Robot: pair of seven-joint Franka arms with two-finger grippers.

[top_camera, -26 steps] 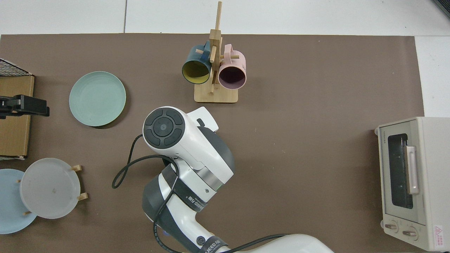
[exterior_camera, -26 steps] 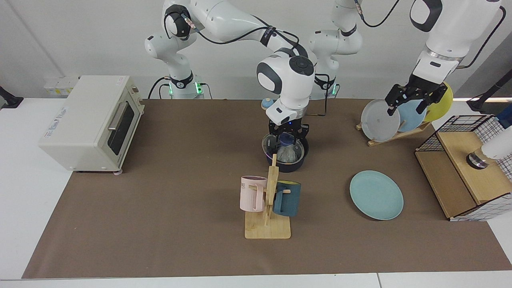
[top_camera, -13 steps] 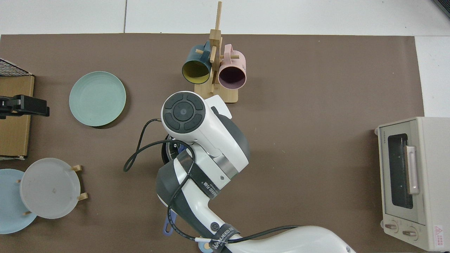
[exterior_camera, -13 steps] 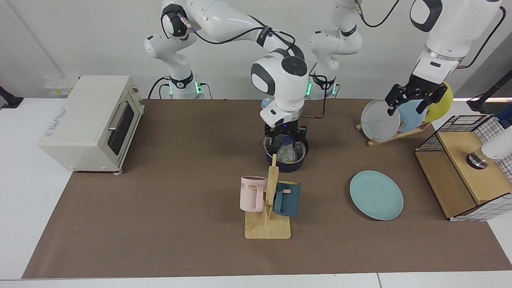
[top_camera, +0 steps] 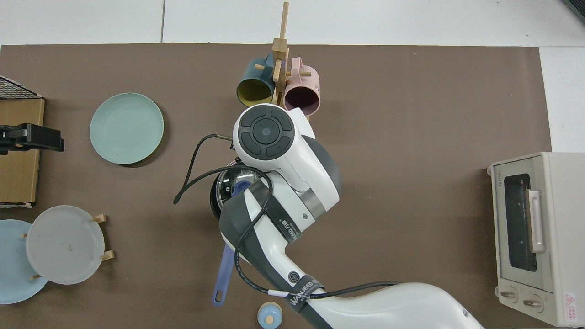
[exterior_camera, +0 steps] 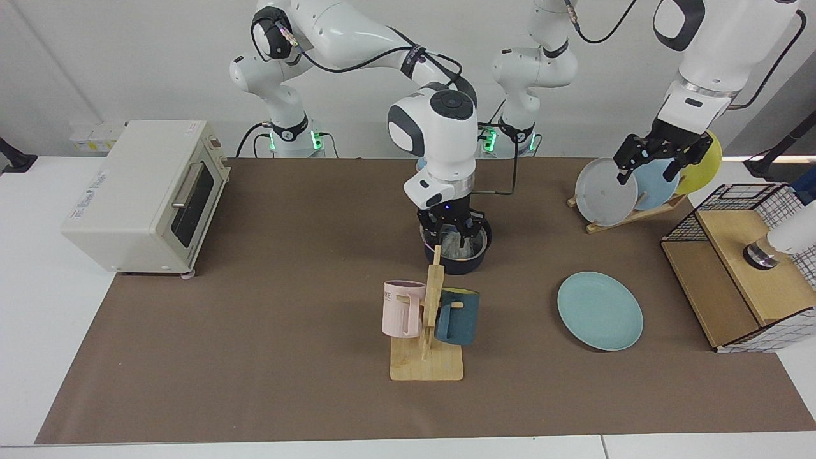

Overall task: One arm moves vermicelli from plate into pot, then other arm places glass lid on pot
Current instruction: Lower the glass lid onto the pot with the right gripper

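The dark navy pot (exterior_camera: 459,260) stands mid-table behind the mug rack, its blue handle (top_camera: 223,269) pointing away from it. The glass lid (exterior_camera: 456,245) rests on the pot, and its blue knob (top_camera: 242,186) shows in the top view. A pale tangle, the vermicelli (exterior_camera: 452,242), shows faintly through the glass. My right gripper (exterior_camera: 451,231) is closing at the lid, nearly shut. The teal plate (exterior_camera: 600,310) lies bare. My left gripper (exterior_camera: 649,167) waits, open, at the plate rack.
A wooden rack (exterior_camera: 428,357) with a pink mug (exterior_camera: 401,308) and a dark teal mug (exterior_camera: 458,317) stands right in front of the pot. A toaster oven (exterior_camera: 143,194), a rack of upright plates (exterior_camera: 628,188), a wire-and-cardboard box (exterior_camera: 743,268) and a small blue-topped object (top_camera: 267,315) ring the mat.
The right arm's hand has shifted over the pot toward the mug rack, baring part of the lid, knob and handle in the top view. The lid stays on the pot. The left arm is still.
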